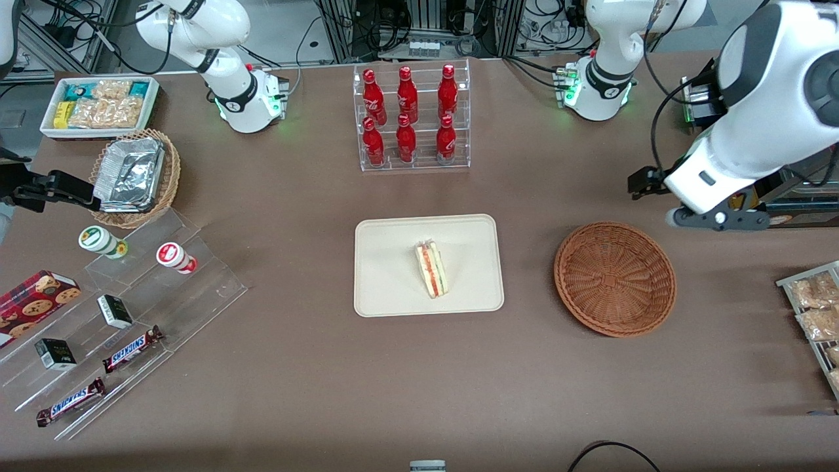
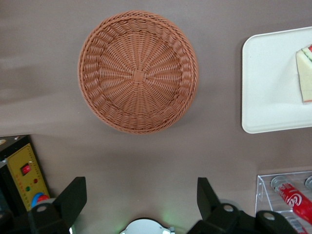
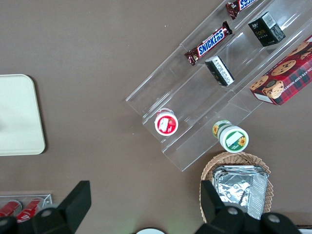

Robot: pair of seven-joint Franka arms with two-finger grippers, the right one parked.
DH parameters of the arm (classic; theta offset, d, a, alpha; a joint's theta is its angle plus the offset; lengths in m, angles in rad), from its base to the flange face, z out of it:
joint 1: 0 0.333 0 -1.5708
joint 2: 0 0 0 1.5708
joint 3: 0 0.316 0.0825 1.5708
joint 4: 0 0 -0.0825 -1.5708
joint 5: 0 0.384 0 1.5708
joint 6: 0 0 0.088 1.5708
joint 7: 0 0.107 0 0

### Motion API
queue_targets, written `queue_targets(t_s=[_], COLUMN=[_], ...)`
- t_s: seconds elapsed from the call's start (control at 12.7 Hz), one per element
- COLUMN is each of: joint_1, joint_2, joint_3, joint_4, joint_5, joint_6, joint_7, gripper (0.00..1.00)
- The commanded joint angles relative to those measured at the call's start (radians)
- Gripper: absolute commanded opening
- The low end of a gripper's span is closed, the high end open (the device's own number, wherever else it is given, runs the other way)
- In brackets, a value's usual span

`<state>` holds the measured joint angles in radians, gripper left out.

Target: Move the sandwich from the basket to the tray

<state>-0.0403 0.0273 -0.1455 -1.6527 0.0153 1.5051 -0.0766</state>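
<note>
The sandwich [image 1: 432, 269] [image 2: 304, 73] lies on the cream tray [image 1: 387, 288] [image 2: 265, 87] in the middle of the table, its red and green filling edge showing. The reddish-brown woven basket [image 1: 615, 278] [image 2: 138, 72] stands beside the tray toward the working arm's end and holds nothing. My gripper [image 1: 714, 219] [image 2: 141, 187] hangs high above the table beside the basket, farther from the front camera than it. Its fingers [image 2: 73, 195] are wide apart, open, with only bare table between them.
A clear rack of red bottles [image 1: 411, 118] stands farther from the front camera than the tray. A stepped acrylic display [image 1: 131, 314] with snack bars, a lighter foil-filled basket [image 1: 134, 177] and a white snack bin [image 1: 98, 105] lie toward the parked arm's end. Snack packets [image 1: 816, 308] lie near the working arm.
</note>
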Motion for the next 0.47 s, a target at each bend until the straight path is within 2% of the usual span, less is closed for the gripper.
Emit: queue_targets(t_s=[0.0, 0.39], joint_1=[0.065, 0.102], joint_2=[-0.061, -0.101], joint_3=[-0.034, -0.029], joint_4=[-0.021, -0.010], joint_5=[-0.014, -0.008], joint_6=[-0.043, -0.075], joint_7=[0.075, 0.129], gripper=[1.00, 1.00])
